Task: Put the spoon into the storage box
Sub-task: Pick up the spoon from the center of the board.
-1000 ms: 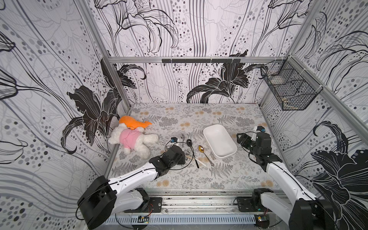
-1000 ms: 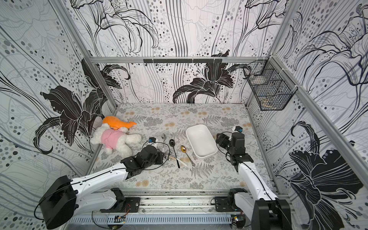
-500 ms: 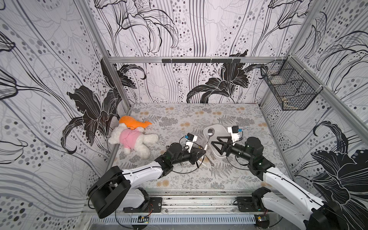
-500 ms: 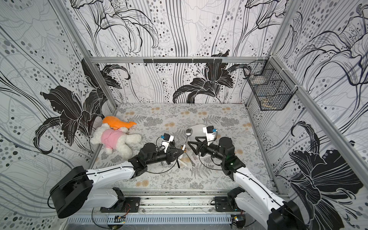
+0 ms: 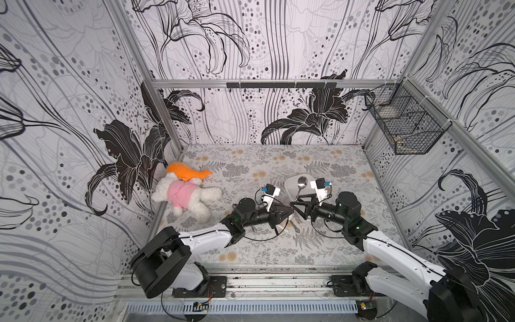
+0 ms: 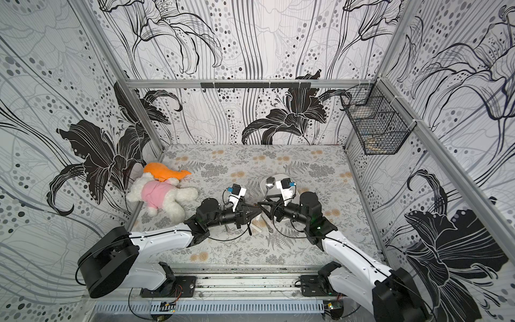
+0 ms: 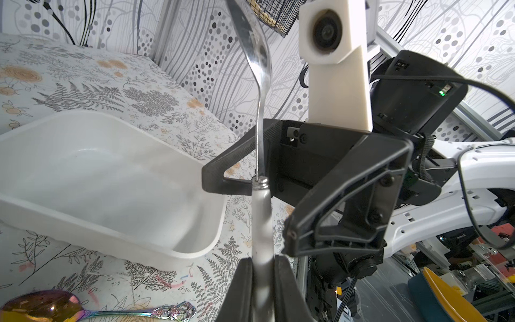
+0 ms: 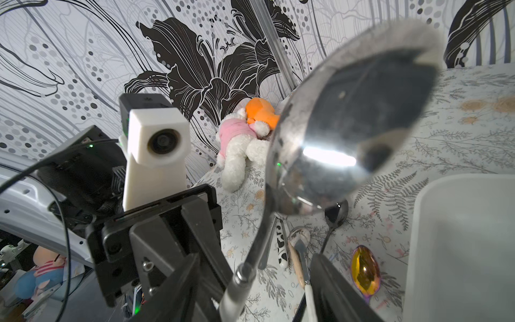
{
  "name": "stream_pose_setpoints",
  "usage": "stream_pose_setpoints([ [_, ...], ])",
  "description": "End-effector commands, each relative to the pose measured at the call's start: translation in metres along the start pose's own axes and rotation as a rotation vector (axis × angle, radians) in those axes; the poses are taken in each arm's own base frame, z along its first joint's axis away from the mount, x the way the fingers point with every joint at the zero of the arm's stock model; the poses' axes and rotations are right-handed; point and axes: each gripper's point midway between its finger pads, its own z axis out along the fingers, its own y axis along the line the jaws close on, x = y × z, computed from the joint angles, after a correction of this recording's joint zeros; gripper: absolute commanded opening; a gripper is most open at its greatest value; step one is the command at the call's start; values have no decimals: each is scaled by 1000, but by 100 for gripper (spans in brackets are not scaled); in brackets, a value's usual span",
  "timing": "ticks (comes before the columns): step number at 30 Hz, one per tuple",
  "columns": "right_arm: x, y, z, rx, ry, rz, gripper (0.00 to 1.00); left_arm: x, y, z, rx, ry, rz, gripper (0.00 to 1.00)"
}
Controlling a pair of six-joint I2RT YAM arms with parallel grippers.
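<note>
Handover geometry governed this moment: the left gripper (image 7: 262, 267), at the bottom centre of the left wrist frame, was clamped on the white handle of the spoon (image 7: 260, 83). The spoon rose from it almost straight up the frame, long axis upright and bowl at the top edge. Around the spoon's neck stood the right gripper (image 7: 250, 209), spread wide. One finger sat behind the metal collar and the other to the lower right of the handle, with neither visibly touching. The right wrist view agreed, showing a gap on either side of the handle. Left of the spoon in the left wrist frame, the storage box (image 7: 92, 220) lay empty on the table, so the spoon was in the air and not yet inside. In a top view the storage box (image 5: 289, 184) sat just above both grippers and partly under the right one, so the right arm looked nearer to it.
</note>
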Motion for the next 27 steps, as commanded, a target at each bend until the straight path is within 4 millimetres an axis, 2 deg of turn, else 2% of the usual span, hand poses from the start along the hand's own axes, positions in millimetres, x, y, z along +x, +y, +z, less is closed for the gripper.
stream_pose_setpoints([
  [1, 2, 1, 0, -9, -8, 16, 62, -11, -10, 4, 53, -35, 18, 0],
  [7, 5, 5, 1, -34, 2, 36, 51, -11, -11, 3, 65, -47, 8, 0],
  [14, 9, 6, -3, -31, 8, 41, 49, -14, -11, 1, 71, -60, 2, 0],
  [21, 8, 7, -6, -34, -6, 49, 42, -13, -11, -2, 84, -61, -5, 0],
  [27, 4, 12, -4, -65, -15, 78, 25, -10, -11, -3, 92, -58, -12, 0],
])
